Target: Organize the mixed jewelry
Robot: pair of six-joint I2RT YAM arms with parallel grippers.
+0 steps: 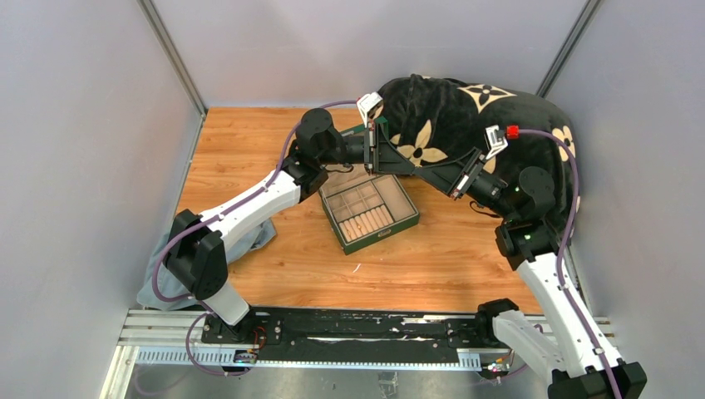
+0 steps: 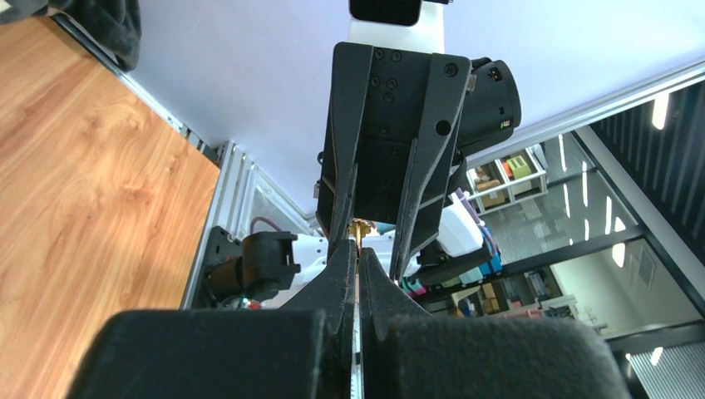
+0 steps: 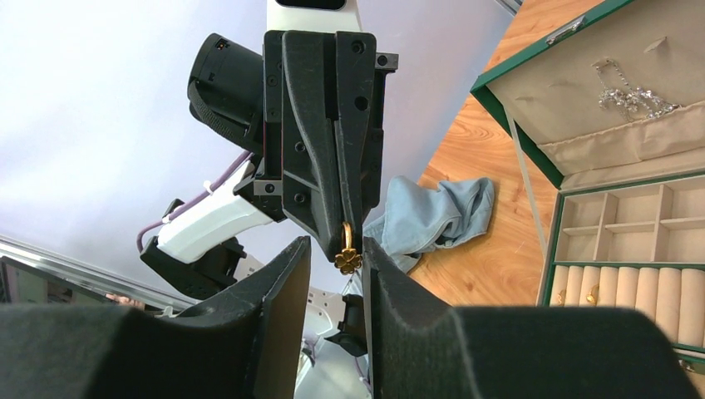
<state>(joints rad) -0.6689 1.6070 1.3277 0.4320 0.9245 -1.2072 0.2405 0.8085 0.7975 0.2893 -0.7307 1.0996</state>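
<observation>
A small gold-coloured ring with a clover charm point(image 3: 347, 253) hangs above the table, pinched at the tips of my left gripper point(image 3: 345, 223), which is shut on it. My right gripper point(image 3: 337, 245) stands open around the charm, one finger on each side, the right one close to it. In the left wrist view the ring point(image 2: 360, 228) peeks out above my left gripper point(image 2: 358, 249). From above, both grippers meet over the open green box point(image 1: 378, 241). A glinting silvery cluster point(image 3: 632, 100) lies in the box lid. Tiny gold pieces point(image 3: 590, 293) sit in the ring rolls.
A black blanket with pale flower patterns point(image 1: 465, 108) covers the back right of the table. A light blue cloth point(image 1: 258, 237) lies crumpled near the left arm. A thin pale sliver point(image 1: 357, 268) lies on the wood in front of the box. Grey walls enclose three sides.
</observation>
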